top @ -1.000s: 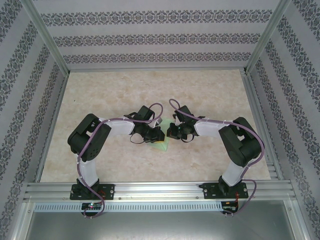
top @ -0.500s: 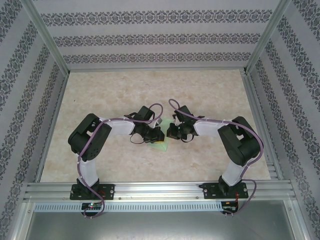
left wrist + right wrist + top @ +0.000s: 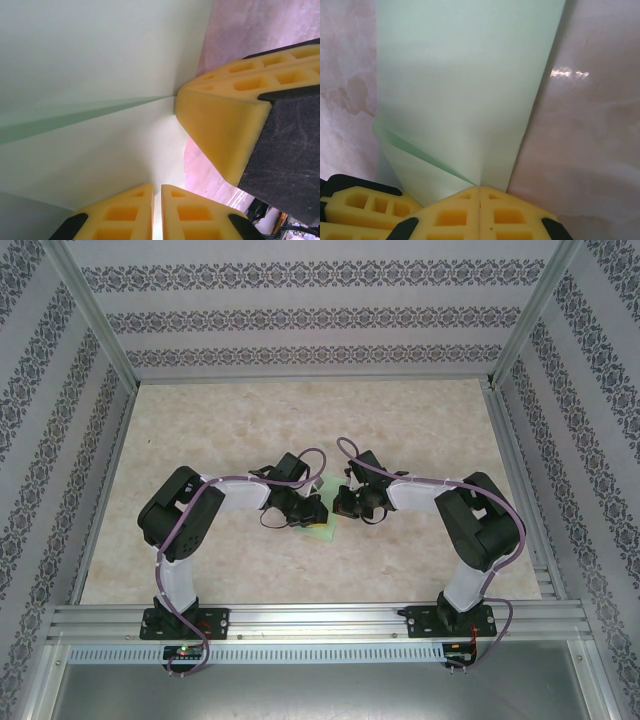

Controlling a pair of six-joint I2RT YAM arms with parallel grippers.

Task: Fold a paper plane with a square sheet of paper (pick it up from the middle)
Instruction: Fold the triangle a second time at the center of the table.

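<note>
Left gripper [image 3: 157, 200]: pads all but closed, nipping the paper sheet [image 3: 100, 65] at its edge.
Right gripper [image 3: 480, 200]: pads closed on the sheet's creased corner.
Paper sheet: pale green, part-folded, between both grippers at mid-table [image 3: 590, 130].
Handling: judged light, limp and easily torn; take hold at the edges beside the crease.

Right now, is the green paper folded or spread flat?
Folded: the paper shows an overlapping flap whose crease runs to the right fingers.
</note>
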